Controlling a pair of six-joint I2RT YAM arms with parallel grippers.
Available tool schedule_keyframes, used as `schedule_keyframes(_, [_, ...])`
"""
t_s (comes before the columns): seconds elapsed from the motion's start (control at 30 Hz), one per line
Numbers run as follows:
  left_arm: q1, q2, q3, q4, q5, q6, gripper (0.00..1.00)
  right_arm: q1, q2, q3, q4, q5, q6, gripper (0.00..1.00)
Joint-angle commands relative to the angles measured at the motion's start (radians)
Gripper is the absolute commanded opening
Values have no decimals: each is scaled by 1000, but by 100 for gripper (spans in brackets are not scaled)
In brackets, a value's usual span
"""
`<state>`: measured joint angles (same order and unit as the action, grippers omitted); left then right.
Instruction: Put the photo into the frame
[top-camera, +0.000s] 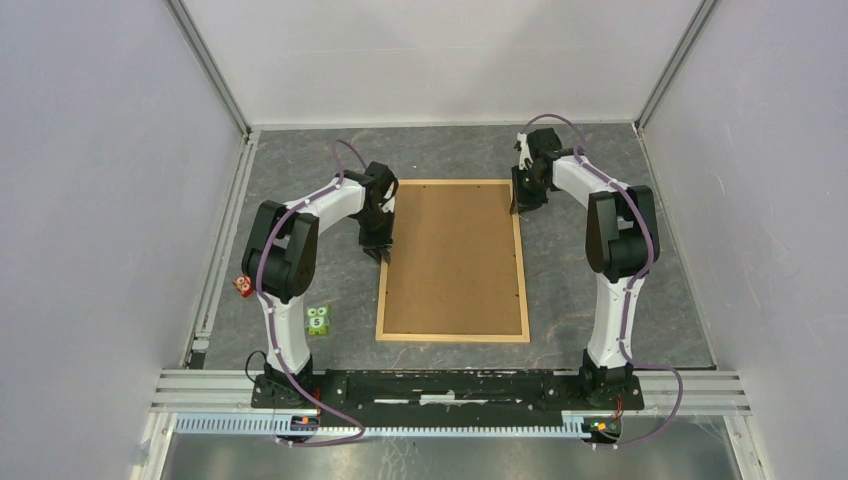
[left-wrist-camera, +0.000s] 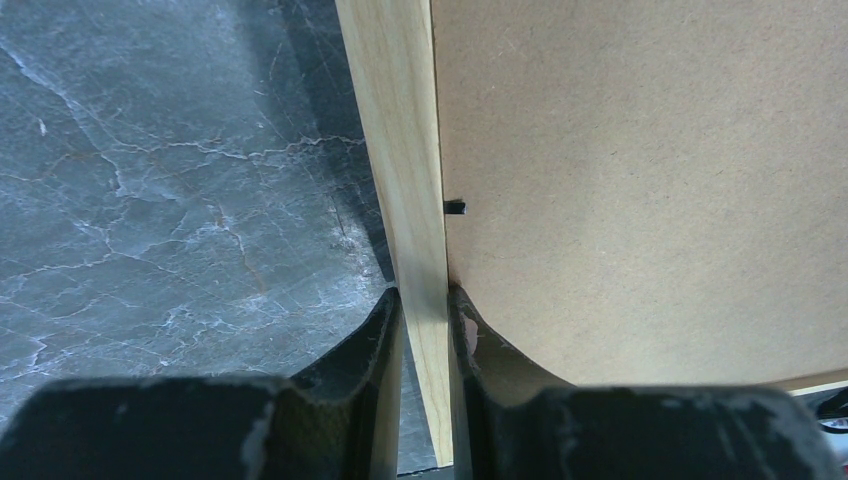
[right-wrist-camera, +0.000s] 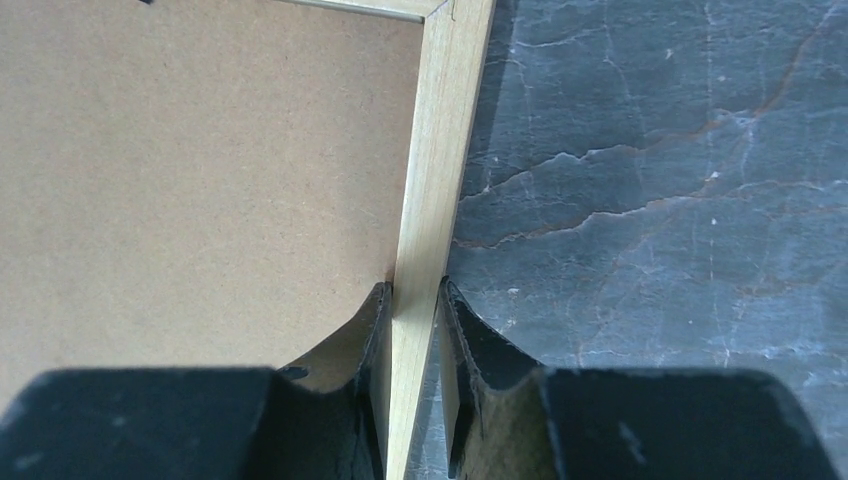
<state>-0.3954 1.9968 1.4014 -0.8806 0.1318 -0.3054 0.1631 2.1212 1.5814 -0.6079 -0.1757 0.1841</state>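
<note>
My left claw (left-wrist-camera: 424, 297) is clamped on the frame (left-wrist-camera: 400, 120), one finger on each side of its left strip, partway along. Just beyond it, a small black tab (left-wrist-camera: 455, 208) juts from that strip over the brown backing board (top-camera: 452, 260). My right claw (right-wrist-camera: 415, 287) pinches the right strip, close to the frame's far right corner. The frame lies flat on the grey marbled worktop (top-camera: 450, 150), with the board filling it.

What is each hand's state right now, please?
Left hand: closed on the frame, left strip.
Right hand: closed on the frame, right strip.
</note>
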Motion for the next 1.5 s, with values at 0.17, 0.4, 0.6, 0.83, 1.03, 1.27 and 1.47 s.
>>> schedule_keyframes(0.17, [-25, 63, -53, 14, -57, 80, 3, 96, 62, -142, 22, 182, 44, 21])
schedule_keyframes(0.4, [-29, 77, -47, 17, -18, 72, 3, 80, 15, -109, 118, -100, 55, 51])
schedule_keyframes(0.6, [-10, 31, -42, 24, -37, 56, 11, 69, -205, -179, 40, 64, -16, 86])
schedule_keyframes(0.83, [6, -35, -43, 23, -40, 54, 29, 69, -474, -559, 145, 61, -11, 85])
schedule_keyframes(1.03, [2, -125, -67, 31, -45, 38, 37, 58, -563, -654, 226, -14, 5, 63])
schedule_keyframes(1.27, [2, -70, -71, 34, -55, 61, 30, 41, -513, -642, 282, -46, 4, 40])
schedule_keyframes(1.47, [1, -46, -71, 38, -52, 62, 28, 42, -450, -633, 281, -77, 13, 38])
